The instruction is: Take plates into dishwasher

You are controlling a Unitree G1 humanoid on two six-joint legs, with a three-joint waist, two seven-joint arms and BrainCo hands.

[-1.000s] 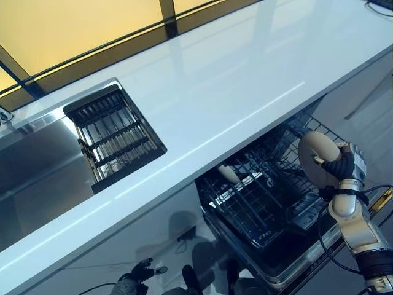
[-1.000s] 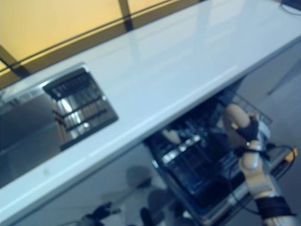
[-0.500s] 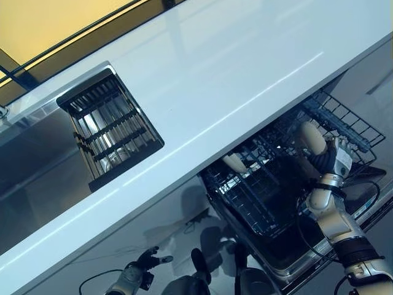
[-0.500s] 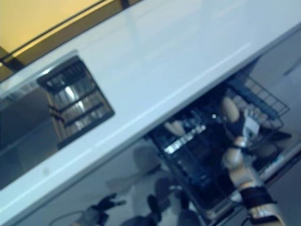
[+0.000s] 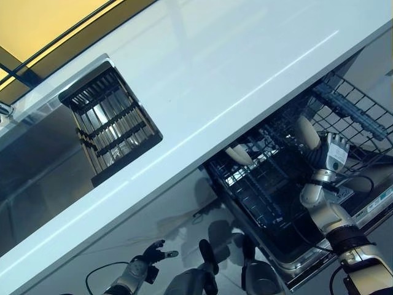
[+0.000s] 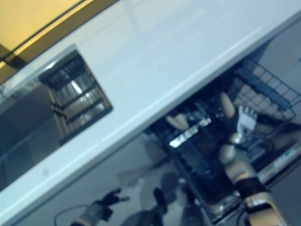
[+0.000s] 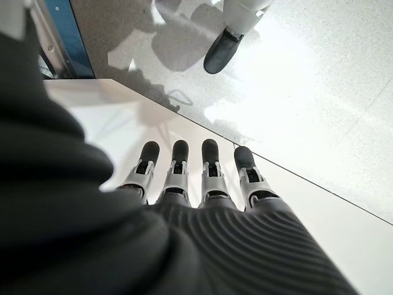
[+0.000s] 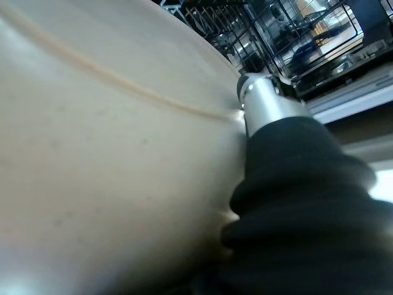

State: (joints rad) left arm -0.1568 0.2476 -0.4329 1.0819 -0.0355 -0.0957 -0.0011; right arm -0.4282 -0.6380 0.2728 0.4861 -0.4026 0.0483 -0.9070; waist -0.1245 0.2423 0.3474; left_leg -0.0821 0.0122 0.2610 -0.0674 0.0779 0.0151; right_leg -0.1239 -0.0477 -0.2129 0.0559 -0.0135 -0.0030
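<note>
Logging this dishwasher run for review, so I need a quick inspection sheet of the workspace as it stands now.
Surface: long white countertop, bare.
Job's things: beige round plate held on edge over the black wire dishwasher rack; a second beige plate already stands in the rack.
Clutter: nothing seen.
Hands: right hand clamped on the held plate; left hand low near the floor, fingers straight, holding nothing.
Cables: thin black ones along both arms.
Surroundings: steel sink with a dark slatted drainer tray; pale speckled floor.
</note>
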